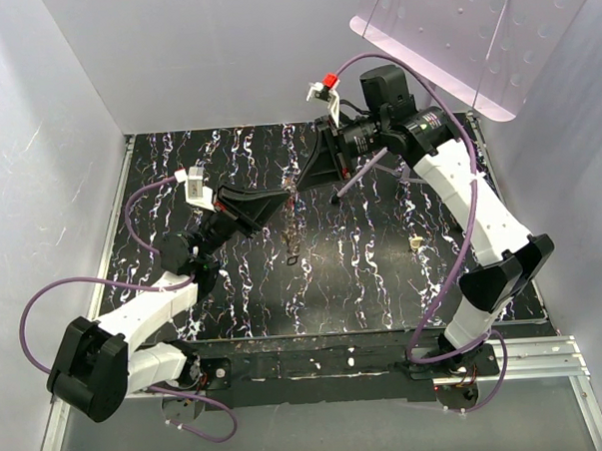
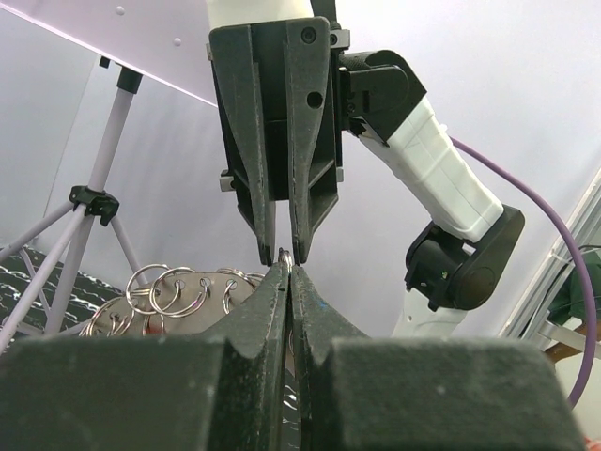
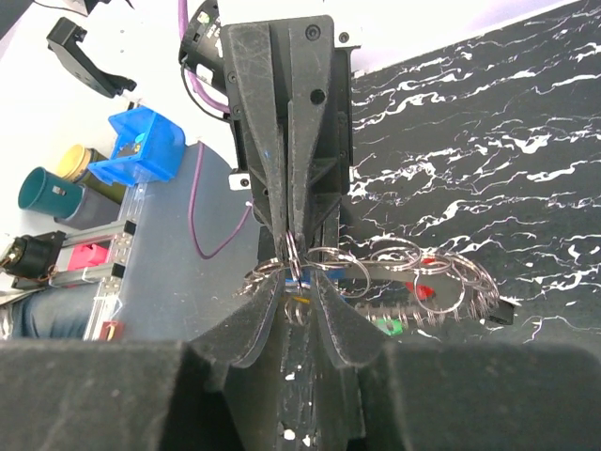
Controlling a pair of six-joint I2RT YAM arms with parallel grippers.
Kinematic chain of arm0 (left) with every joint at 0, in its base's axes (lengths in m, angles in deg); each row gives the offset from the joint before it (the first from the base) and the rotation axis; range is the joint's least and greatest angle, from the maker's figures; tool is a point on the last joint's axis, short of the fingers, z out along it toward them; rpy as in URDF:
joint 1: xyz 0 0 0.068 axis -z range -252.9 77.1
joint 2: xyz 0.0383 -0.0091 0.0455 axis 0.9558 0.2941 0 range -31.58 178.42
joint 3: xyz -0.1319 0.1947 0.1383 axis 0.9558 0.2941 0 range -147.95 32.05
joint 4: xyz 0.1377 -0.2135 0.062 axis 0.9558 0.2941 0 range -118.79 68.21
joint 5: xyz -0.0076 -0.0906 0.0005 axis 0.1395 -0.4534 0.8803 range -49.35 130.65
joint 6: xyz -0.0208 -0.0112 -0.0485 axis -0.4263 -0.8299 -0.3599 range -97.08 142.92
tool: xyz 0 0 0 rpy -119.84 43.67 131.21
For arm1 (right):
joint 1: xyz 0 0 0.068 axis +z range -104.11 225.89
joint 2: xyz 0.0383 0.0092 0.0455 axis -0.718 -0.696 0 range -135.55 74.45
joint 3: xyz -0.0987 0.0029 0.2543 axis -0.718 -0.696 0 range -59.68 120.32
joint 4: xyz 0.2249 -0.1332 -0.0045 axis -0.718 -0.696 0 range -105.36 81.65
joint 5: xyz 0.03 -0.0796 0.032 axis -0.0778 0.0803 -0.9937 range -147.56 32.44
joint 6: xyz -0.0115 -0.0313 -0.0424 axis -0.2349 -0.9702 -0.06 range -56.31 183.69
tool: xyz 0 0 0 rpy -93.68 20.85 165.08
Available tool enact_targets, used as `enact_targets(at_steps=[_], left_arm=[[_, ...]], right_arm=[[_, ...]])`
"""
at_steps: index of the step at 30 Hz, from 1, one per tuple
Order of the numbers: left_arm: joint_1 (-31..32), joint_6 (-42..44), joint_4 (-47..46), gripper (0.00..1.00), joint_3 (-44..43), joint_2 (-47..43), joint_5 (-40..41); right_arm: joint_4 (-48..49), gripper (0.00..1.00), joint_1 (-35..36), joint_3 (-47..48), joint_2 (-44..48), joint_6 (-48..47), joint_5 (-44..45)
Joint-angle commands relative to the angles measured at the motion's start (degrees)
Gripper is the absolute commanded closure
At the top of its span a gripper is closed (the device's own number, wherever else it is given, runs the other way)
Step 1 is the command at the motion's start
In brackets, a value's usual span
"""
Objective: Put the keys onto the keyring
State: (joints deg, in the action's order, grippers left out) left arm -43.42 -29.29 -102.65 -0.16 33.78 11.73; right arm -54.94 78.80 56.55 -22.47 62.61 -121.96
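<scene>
Between the opposed fingertips of the two grippers, the thin round metal keyring (image 3: 390, 256) hangs clear of the black white-veined table (image 3: 488, 141), with a grey strap strung with metal rings beside it, and some coloured pieces.

Step in hand, as judged: presenting the ring for threading.

- The left gripper (image 2: 289, 271) is fully closed, pinching a wire loop of the keyring at its tips.
- The right gripper (image 3: 299, 274) meets it tip to tip, jaws a narrow slit about the same loop. Whether they press on it cannot be determined.

Next move, as judged: a firm second grip, then prising the coil.

Both arms reach inward, right wrist higher than the left, fingers facing.
</scene>
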Motion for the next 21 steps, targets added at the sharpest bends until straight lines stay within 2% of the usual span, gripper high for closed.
enact_targets(at_steps=[1, 4, 9, 15, 21], left_arm=[[-0.12, -0.44, -11.56, 1.0, -0.49, -0.85, 1.59], [-0.12, -0.35, -11.48, 1.0, -0.58, -1.03, 1.51], [-0.12, -0.27, -11.39, 1.0, -0.49, -1.2, 1.59], [-0.12, 1.31, -10.16, 1.0, -0.14, -2.69, 2.3], [-0.12, 3.77, -7.96, 1.0, -0.84, -4.63, 2.65]], right_arm=[[1.5, 0.76, 0.32, -0.74, 0.95, 0.64, -0.02], [1.5, 0.78, 0.49, -0.82, 0.95, 0.64, 0.07], [1.5, 0.99, 0.67, -1.0, 1.21, 0.64, -0.64], [0.89, 0.99, 0.58, -2.14, 2.0, 0.64, -1.08], [2.2, 0.99, 0.58, -7.32, 3.76, 2.93, -0.72]])
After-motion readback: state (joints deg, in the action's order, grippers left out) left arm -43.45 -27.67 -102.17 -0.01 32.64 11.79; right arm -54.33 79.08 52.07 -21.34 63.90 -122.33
